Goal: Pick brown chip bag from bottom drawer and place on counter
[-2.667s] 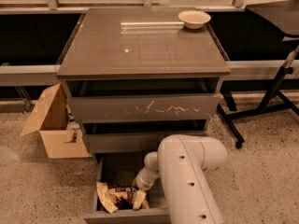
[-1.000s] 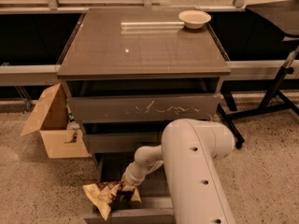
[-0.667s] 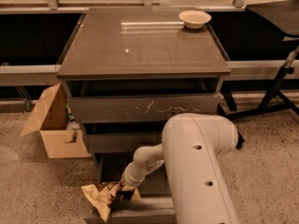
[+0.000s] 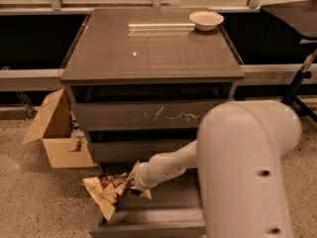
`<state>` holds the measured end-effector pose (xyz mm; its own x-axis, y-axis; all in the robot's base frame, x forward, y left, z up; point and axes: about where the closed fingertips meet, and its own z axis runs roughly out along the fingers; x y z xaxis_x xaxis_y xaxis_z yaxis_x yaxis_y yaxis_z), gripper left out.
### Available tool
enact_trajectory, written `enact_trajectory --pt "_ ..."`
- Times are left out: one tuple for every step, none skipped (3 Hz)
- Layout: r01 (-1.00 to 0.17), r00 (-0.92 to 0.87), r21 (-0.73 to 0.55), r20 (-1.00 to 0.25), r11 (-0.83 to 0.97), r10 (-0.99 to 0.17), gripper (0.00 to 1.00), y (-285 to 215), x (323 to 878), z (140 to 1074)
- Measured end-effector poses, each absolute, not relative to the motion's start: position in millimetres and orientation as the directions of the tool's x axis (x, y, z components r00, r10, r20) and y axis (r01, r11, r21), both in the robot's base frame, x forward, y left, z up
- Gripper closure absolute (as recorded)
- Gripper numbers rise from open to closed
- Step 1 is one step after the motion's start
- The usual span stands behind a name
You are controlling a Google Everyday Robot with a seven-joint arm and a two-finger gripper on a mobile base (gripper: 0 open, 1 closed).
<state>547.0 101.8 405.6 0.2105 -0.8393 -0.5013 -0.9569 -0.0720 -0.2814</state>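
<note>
— What's the room like?

— Speckled stone floor [image 4: 39,202], and a grey cabinet with a glossy grey-brown counter [image 4: 148,53]. A pale bowl [image 4: 206,19] sits at the counter's far right corner. An open cardboard box [image 4: 57,135] stands on the floor left of the cabinet, and a dark stand [image 4: 302,83] to the right.

— Any writing?

— White scratches on the upper drawer [image 4: 148,115]. There is light lettering on the bag's dark middle, too small to read.

— Where is the bag?

— The brown chip bag [image 4: 106,190] is at the left side of the open bottom drawer [image 4: 163,222], and part of it sticks out past the drawer's left wall over the floor. It is crumpled and slanted. Its long axis runs from the drawer down to the left, with a tan corner pointing at the floor.

— And the gripper?

— The gripper [image 4: 130,179] is at the end of the white arm [image 4: 247,167], low over the drawer's left side. It is pressed into the bag's right part and pinches the foil.
</note>
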Motion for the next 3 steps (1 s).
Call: enact_trajectory --pt "-0.936 0.267 -0.340 -0.513 -0.092 -0.816 1.00 80.3 507.4 447.9" --pt "-0.939 0.251 -0.337 -0.521 -0.073 -0.816 1.00 73.8 504.5 450.1" --pt "-0.926 0.308 -0.356 -0.531 -0.122 -0.790 1.00 86.8 508.4 455.2"
